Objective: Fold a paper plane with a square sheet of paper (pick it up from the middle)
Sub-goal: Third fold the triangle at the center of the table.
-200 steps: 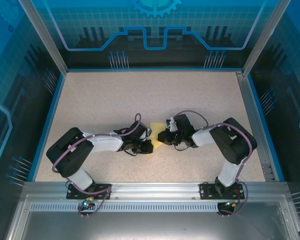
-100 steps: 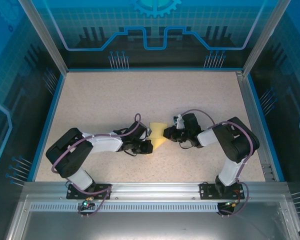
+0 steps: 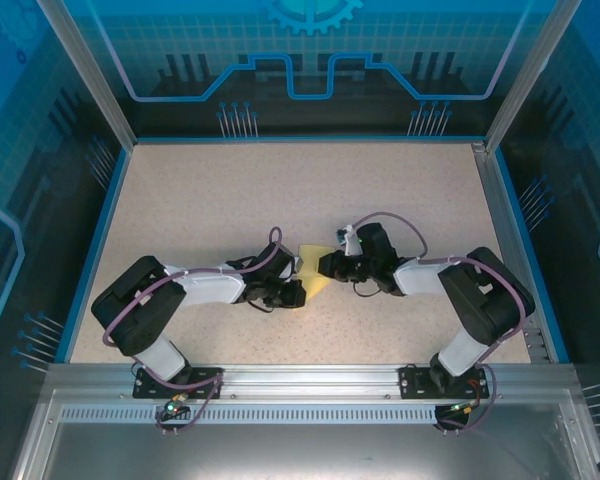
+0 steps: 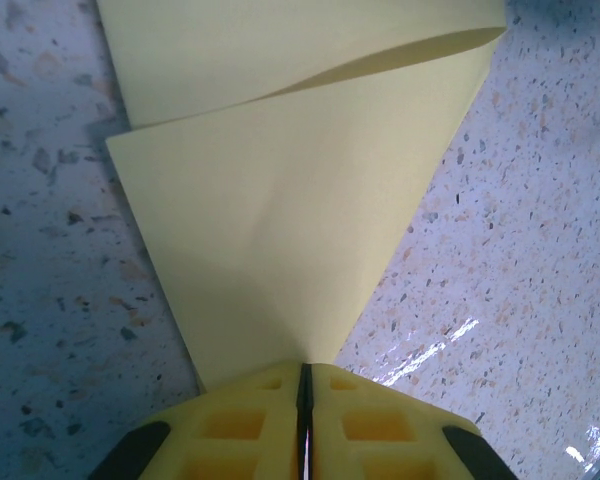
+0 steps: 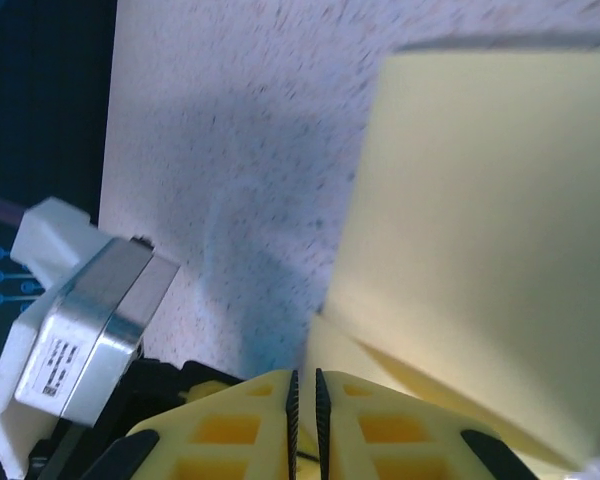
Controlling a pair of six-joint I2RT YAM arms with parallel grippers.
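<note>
left pincer [image 4: 305,385]: pressed together, pinching the narrow tip of the square sheet of paper [image 4: 280,230]. the folded layers taper straight into the seam between the yellow pads [image 4: 250,425]. my read: this anchors the point so the fold can't slide or spring open.

right pincer [image 5: 305,390]: jaws nearly together with just a thin slit. an edge of the lower paper layer runs into that slit, so i take it as pinching a flap on the opposite side. can't tell how deep the bite is. the upper layer rises off beside it, bowed rather than creased flat.

both pincers sit low over the tabletop [image 3: 230,190], facing each other with the paper between them. likely split: left holds, right works the flap.

sheet location: roughly mid-tabletop, slightly toward the near edge, well apart from the side edges. it's part-folded, with the wide end open and one layer curved up. not a finished plane yet.

risk: the paper is thin, and opposing pulls could tear it or drag the tip out. the next move probably calls for the right side to lay the flap down against a fixed left anchor.
</note>
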